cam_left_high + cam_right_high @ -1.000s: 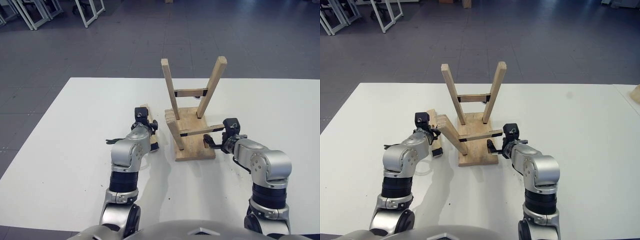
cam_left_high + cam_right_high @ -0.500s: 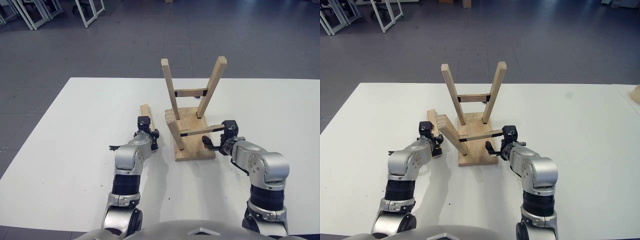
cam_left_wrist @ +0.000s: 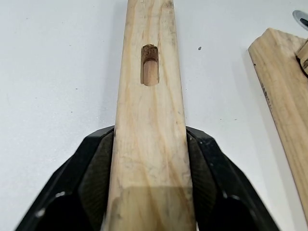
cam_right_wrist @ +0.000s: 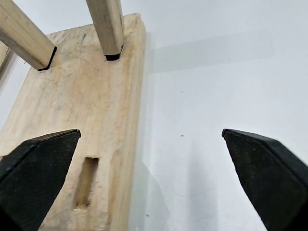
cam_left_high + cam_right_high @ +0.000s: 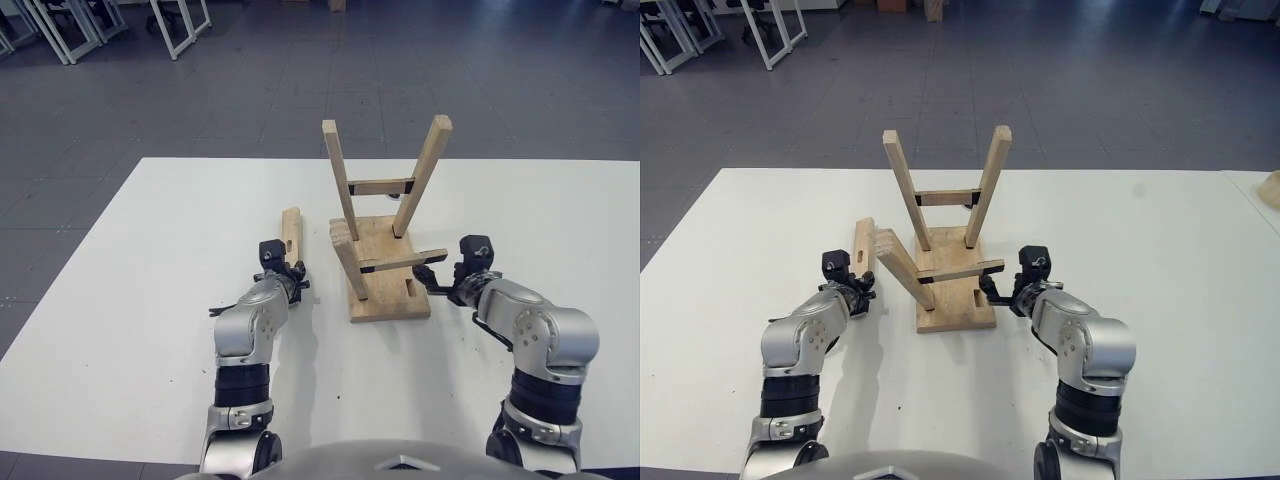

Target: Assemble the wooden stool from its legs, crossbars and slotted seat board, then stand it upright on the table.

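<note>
The left gripper (image 5: 286,274) has been drawn back along the loose leg (image 5: 291,225) over the last second, so that the leg's near end is now clamped between its fingers (image 3: 98,166), with the peg hole turned upward. The leg lies flat on the table (image 5: 150,250), just left of the seat (image 5: 382,298) and apart from it. The grasp is judged to be settled, so lifting the leg can be taken as the next step. The left forearm is held low over the table, pointing away from the robot.

The seat lies upside down with three legs already fitted; its near right slot (image 5: 411,287) is unfilled, and a crossbar (image 5: 400,262) hangs out over it.

The right gripper (image 5: 433,280) has been pulled a little to the right, off the seat's edge, and is spread wide with nothing held. Its forearm is angled inward, fingers aimed at the seat's near right corner, which is judged to clear room for the fourth leg
</note>
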Robot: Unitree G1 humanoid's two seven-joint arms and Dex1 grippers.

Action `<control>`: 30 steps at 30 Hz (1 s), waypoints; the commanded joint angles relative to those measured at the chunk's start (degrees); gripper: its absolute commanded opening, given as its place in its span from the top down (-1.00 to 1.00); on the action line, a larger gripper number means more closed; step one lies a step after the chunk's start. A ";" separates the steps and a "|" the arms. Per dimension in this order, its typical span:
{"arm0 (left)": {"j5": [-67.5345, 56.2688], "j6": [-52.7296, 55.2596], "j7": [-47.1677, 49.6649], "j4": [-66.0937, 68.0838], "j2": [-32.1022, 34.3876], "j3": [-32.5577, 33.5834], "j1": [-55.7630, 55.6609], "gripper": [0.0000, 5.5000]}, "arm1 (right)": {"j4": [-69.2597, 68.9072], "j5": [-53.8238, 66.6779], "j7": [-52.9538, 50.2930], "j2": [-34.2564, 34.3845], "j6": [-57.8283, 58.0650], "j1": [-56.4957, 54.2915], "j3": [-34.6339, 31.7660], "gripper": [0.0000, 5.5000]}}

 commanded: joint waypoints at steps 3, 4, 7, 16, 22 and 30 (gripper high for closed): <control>0.53 -7.81 -2.66 -1.11 6.57 6.58 0.22 0.26 | 11.95 -0.93 2.55 -12.62 -11.33 -3.51 -12.21 -1.00; -0.85 -12.30 -5.94 -1.93 8.75 8.33 -0.62 0.26 | 14.39 0.35 3.85 -13.95 -15.42 -5.46 -14.94 -1.00; -9.60 -20.87 -16.49 -3.22 13.76 14.70 -5.87 0.26 | 17.00 11.50 10.87 -15.09 -15.52 -13.22 -22.11 -1.00; -47.97 -4.56 -41.64 -6.97 23.02 14.00 -21.01 0.26 | 18.91 45.96 23.27 -12.11 -2.06 -32.62 -21.08 -1.00; -48.38 -2.00 -51.34 -1.66 24.26 4.34 -27.07 0.26 | 26.30 50.00 22.40 -10.04 -2.61 -38.53 -15.91 -1.00; -46.09 -3.11 -56.58 2.34 24.46 -0.28 -30.12 0.26 | 24.97 57.14 24.79 -11.42 -0.70 -38.43 -11.81 -1.00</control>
